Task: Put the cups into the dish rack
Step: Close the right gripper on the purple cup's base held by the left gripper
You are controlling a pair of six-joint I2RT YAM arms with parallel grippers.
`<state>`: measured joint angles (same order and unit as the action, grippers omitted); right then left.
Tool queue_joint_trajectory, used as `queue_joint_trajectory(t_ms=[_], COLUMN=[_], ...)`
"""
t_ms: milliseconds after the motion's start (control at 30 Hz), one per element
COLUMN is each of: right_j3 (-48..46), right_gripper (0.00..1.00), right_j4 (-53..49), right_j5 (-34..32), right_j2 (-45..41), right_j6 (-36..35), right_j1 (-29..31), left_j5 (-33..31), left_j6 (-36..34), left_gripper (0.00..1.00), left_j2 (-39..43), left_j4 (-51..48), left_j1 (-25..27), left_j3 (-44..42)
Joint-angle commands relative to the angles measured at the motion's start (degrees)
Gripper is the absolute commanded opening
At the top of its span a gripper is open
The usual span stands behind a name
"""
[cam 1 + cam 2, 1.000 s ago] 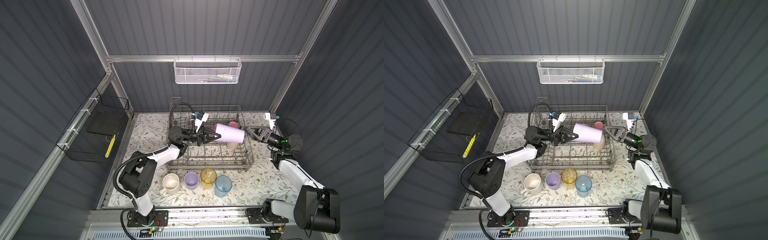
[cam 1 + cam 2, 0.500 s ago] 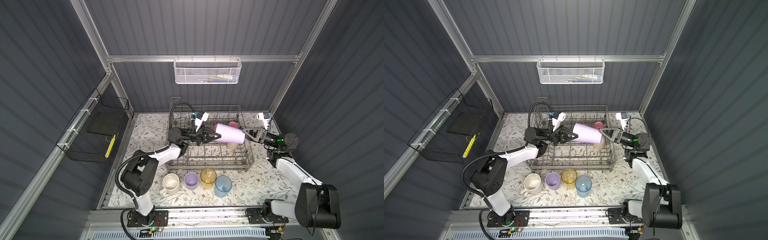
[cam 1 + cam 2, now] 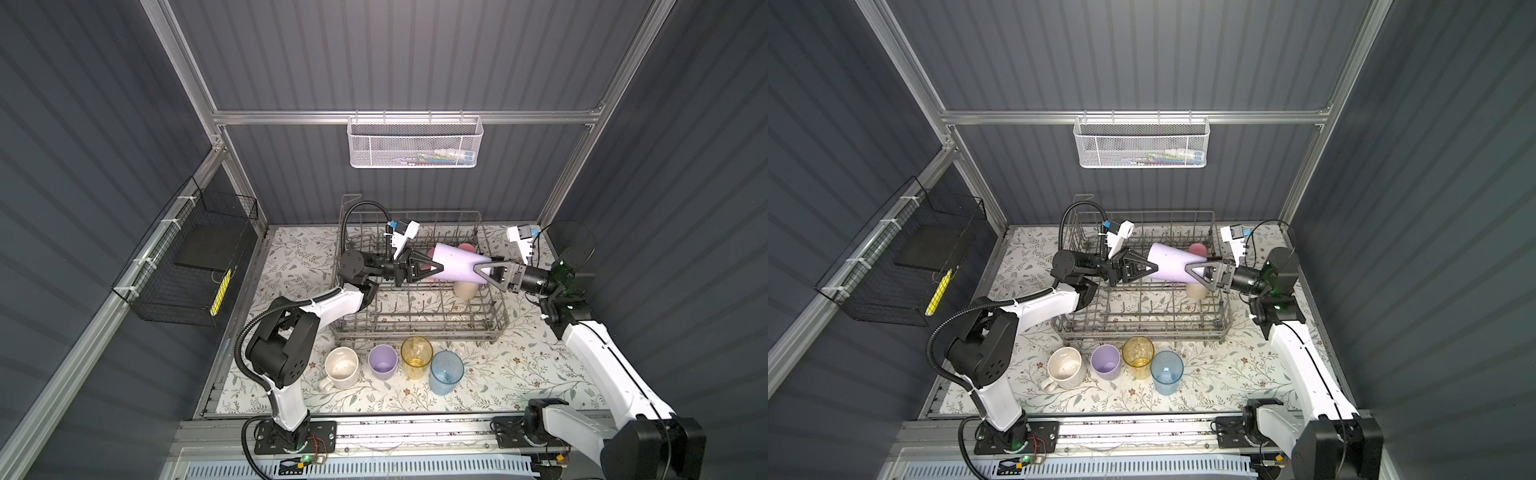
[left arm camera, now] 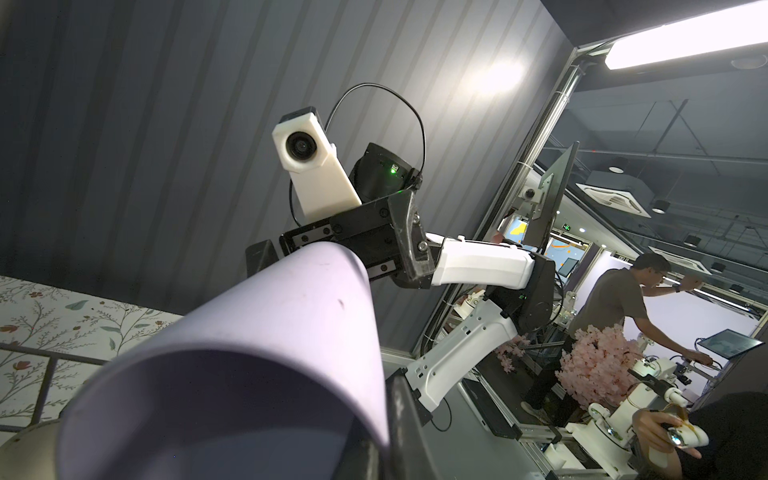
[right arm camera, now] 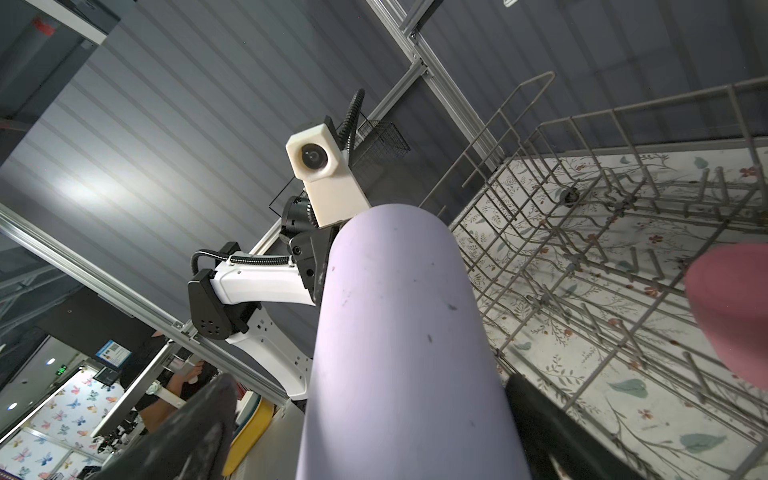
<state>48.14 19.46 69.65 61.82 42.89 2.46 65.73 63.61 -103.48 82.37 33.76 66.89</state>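
A lilac cup lies level in the air above the grey dish rack. My left gripper is shut on its rim wall. My right gripper stands open around the cup's base end, a gap showing beside one finger. Inside the rack are a pink cup and a beige cup. In front of the rack stand a cream mug, another lilac cup, a yellow tumbler and a blue tumbler.
A white mesh basket hangs on the back wall. A black wire basket hangs on the left wall. The rack's upright tines stand under the held cup. A floral mat covers the table.
My right gripper has moved left to the held lilac cup, and its open fingers now straddle the cup's base end. The left arm and the cup have stayed still.
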Motion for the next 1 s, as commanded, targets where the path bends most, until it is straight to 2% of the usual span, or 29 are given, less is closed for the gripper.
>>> queue_joint_trajectory(t_ms=[0,333,600,833,967], right_j3=[1.4,2.3,2.0,1.8,1.8], right_gripper=[0.98,0.94,0.86,0.7,0.56], right_j4=[-7.9,-6.3,-3.0,-1.1,-0.5], right_j5=[-0.5,-3.9,-5.0,-4.9,-5.3], right_j2=[0.0,1.8,1.9,3.7,3.4], right_j6=[-6.2,-4.9,-2.3,-0.9,-0.3], right_j1=[1.3,2.6,2.6,2.9,3.0], left_j5=[-0.1,0.8,0.9,1.2,1.5], left_j6=[-0.3,1.5,1.5,1.6,1.8], left_gripper=[0.0,0.0,0.0,0.01,0.04], left_j2=[-1.2,-2.2,-2.5,-2.6,-2.5], left_j4=[1.7,2.9,3.1,3.0,2.6], left_j1=[-0.4,-0.4,-0.3,-0.3,-0.3], left_j3=[2.1,2.9,3.0,3.4,3.8])
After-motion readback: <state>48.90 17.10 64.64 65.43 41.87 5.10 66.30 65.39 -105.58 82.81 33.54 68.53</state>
